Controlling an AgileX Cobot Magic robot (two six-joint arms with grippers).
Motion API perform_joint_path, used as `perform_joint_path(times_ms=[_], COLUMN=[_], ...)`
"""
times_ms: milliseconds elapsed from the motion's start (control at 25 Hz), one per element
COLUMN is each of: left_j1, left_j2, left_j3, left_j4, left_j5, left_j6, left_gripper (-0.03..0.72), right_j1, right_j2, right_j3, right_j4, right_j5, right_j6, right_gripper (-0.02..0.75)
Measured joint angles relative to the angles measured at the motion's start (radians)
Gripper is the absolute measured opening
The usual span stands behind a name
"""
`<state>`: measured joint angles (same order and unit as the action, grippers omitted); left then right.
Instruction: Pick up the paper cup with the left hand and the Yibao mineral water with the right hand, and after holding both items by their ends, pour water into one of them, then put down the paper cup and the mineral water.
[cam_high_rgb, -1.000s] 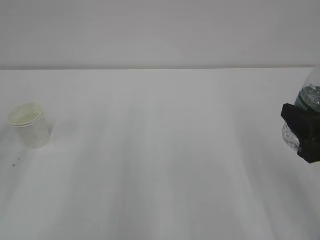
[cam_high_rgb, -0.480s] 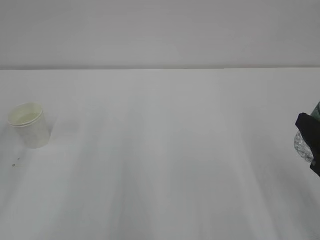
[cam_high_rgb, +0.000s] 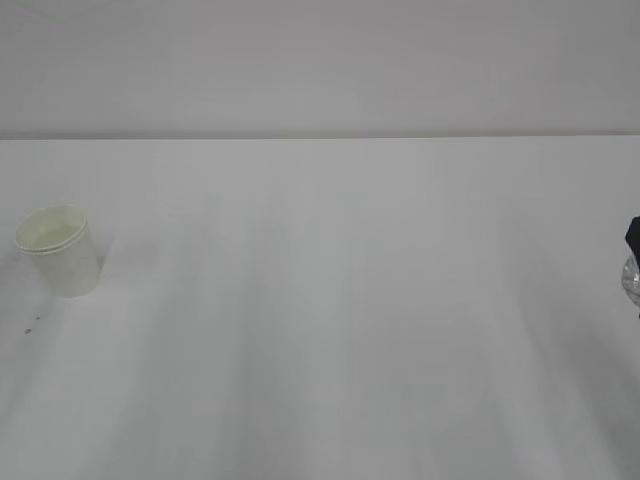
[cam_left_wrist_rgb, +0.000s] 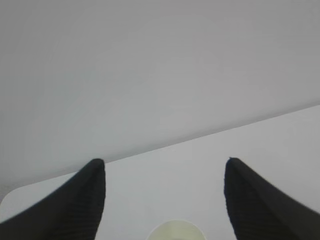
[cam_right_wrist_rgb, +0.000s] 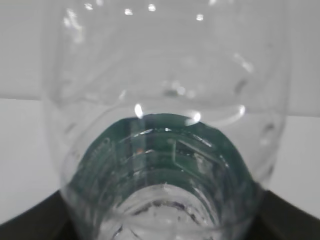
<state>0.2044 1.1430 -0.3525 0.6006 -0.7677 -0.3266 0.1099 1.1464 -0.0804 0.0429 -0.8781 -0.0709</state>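
The paper cup (cam_high_rgb: 58, 249) stands upright at the far left of the white table; its rim (cam_left_wrist_rgb: 175, 231) also shows at the bottom edge of the left wrist view. My left gripper (cam_left_wrist_rgb: 165, 162) is open, its two black fingers wide apart higher than the cup and short of it, touching nothing. It is out of the exterior view. My right gripper (cam_right_wrist_rgb: 160, 220) is shut on the Yibao mineral water (cam_right_wrist_rgb: 165, 125), a clear ribbed bottle with a dark green label that fills the right wrist view. In the exterior view only a sliver of the gripper (cam_high_rgb: 633, 236) and bottle (cam_high_rgb: 632, 277) shows at the right edge.
The white table (cam_high_rgb: 330, 300) stretches across the exterior view to a pale wall behind. A small dark speck (cam_high_rgb: 28, 329) lies on the table in front of the cup.
My right gripper with the bottle has moved steadily right, almost out of the exterior view. The paper cup has not moved.
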Motion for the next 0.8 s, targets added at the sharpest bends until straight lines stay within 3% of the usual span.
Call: perform_joint_path(times_ms=[280,800], left_j1=[0.0,0.0], left_j2=[0.0,0.0], left_j3=[0.0,0.0], left_j4=[0.0,0.0], left_j5=[0.0,0.0], left_j6=[0.0,0.0], left_gripper=[0.529,0.529], right_j1=[0.0,0.0], right_j2=[0.0,0.021], right_j3=[0.0,-0.007], right_j4=[0.087,0.017], right_j5=[-0.002,-0.021], right_j6=[-0.056,-0.066], right_gripper=[0.473,0.473])
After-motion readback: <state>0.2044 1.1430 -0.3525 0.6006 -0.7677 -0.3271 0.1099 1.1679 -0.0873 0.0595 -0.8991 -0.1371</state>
